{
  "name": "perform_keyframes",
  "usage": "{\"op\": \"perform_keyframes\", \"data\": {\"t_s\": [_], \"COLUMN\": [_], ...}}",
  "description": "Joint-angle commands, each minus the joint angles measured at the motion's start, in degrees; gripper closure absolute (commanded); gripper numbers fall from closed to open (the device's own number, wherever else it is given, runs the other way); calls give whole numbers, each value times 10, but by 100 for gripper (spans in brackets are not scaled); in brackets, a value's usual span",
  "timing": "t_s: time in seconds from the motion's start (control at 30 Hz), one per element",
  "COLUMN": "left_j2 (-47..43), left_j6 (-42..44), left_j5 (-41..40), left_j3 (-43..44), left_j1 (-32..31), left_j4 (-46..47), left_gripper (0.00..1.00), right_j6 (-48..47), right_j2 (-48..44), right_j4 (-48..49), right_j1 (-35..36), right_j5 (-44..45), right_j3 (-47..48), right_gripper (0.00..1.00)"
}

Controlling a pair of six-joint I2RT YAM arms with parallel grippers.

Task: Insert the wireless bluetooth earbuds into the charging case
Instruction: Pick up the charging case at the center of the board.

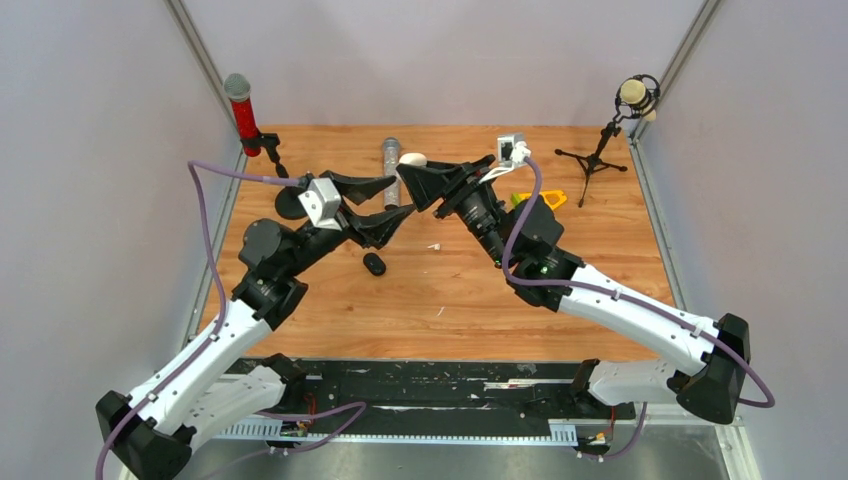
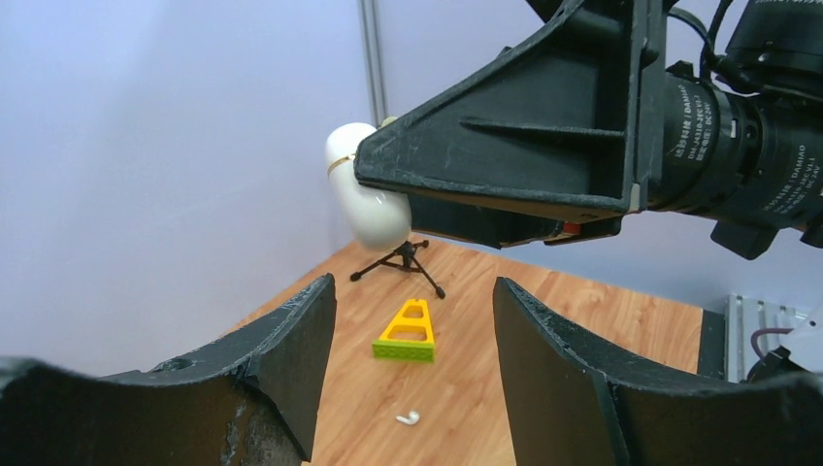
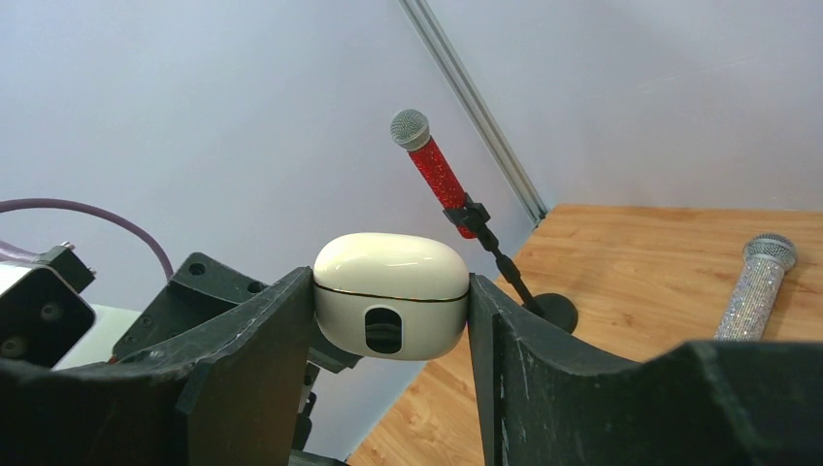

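- The right arm reaches in from the near right, and the right gripper [image 3: 390, 284] is clamped on the white charging case [image 3: 388, 254]. One finger presses each end, and the case is held up off the table.
- The left arm stretches in from the near left to meet it. The left gripper [image 2: 412, 289] points at the case with its fingers spread wide and nothing between them. In the top view the two grippers are tip to tip, close but apart.
- The table [image 1: 585, 329] is bare wood planks with pale walls on three sides.
- A red microphone [image 1: 240, 98] stands at the far left corner, a microphone on a tripod [image 1: 634, 96] stands at the far right, and a glittery silver microphone [image 1: 390, 153] lies flat at the far middle.
- A yellow triangular piece [image 2: 407, 332] rests beyond the right arm.
- One white earbud [image 2: 408, 418] lies loose on the wood near the middle, below the grippers. A black pebble-shaped item [image 1: 374, 263] lies to its left — too small to tell what it is.
- The case's lid is down, with a thin seam round the body and a dark oval slot on the front — its contents are hidden.
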Motion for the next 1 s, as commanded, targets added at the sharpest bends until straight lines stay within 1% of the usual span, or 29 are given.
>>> {"op": "perform_keyframes", "data": {"t_s": [0.0, 0.1, 0.3, 0.43, 0.57, 0.8, 0.87, 0.93, 0.97], "left_j2": [11, 13, 18, 16, 17, 12, 12, 12, 12], "left_j6": [3, 7, 28, 28, 31, 31, 34, 34, 33], "left_j5": [-20, -15, -37, -13, -27, -43, -40, -34, -33], "left_j3": [21, 16, 19, 13, 12, 9, 9, 10, 11], "left_j1": [-4, -5, -4, -4, -4, -4, -4, -4, -4], "left_j4": [30, 60, 88, 103, 101, 99, 100, 100, 101], "left_gripper": [32, 32, 34, 37, 46, 51, 53, 59, 65], "right_j6": [-2, -11, -12, -13, -14, -13, -12, -12, -12], "right_j2": [3, 6, 13, 16, 21, 26, 32, 39, 41], "right_j4": [33, 32, 24, 22, 15, 12, 6, 1, 1], "right_j1": [7, 13, 18, 20, 23, 24, 24, 25, 25], "right_j5": [-9, -10, -21, -27, -31, -39, -46, -53, -55], "right_j3": [27, 30, 39, 43, 48, 53, 59, 66, 67], "right_gripper": [78, 78, 79, 79, 80, 80, 80, 81, 81]}}
